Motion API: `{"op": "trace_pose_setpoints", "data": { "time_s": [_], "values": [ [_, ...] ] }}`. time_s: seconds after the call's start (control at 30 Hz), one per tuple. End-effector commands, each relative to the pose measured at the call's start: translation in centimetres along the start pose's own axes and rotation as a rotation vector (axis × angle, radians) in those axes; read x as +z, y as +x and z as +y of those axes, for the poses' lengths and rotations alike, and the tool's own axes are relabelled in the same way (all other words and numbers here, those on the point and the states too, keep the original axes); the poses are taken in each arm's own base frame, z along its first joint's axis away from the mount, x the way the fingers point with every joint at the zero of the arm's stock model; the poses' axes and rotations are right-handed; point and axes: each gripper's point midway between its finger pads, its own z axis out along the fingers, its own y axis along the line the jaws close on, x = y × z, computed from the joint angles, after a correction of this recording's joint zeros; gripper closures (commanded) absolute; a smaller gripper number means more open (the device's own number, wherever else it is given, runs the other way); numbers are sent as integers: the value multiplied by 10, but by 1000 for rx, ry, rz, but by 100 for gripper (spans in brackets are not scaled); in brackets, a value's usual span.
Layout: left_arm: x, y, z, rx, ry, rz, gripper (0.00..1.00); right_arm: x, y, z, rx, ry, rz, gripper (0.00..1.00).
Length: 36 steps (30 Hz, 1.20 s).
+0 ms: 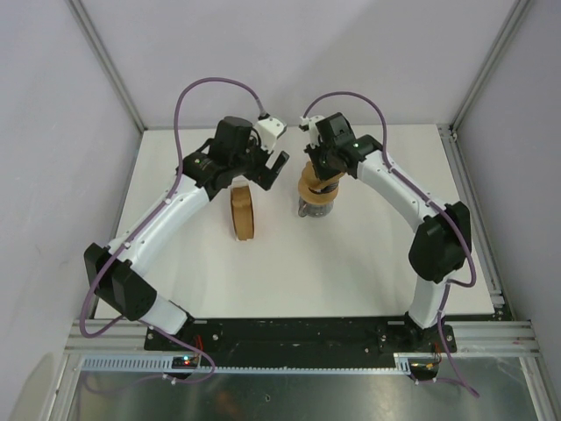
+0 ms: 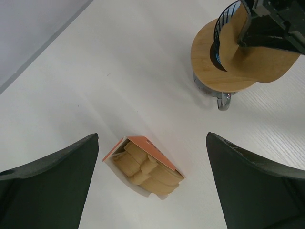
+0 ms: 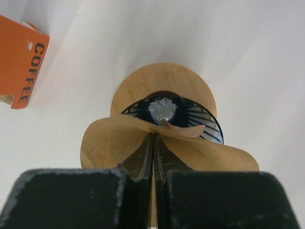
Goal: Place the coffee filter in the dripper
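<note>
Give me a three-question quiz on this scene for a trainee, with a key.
1. True or false: the left claw is shut.
2. Over the blue dripper, the right claw pinches: A) a spoon B) the coffee filter C) a mug.
3. Fill in: the orange pack reads ___.
Key: 1 false; 2 B; 3 COFFEE.
</note>
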Motion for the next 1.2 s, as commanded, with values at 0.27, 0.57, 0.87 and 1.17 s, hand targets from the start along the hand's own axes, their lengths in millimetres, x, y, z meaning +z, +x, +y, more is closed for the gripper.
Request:
{"op": "trace_pose_setpoints", "data": {
  "time_s": [0.27,0.57,0.87,1.17],
  "values": [
    [-8,-6,12,-13,-37,-32,0,21,12,2,-11,18,66,100],
    [-5,-3,12,-15,-34,-23,0,40,25,11,-15,14,88,100],
    [-5,-1,12,-15,-28,-20,0,37,19,16,-28,18,78,100],
    [-8,-3,12,-19,-29,-28,0,29,12,-1,10,30,76,100]
  ]
}}
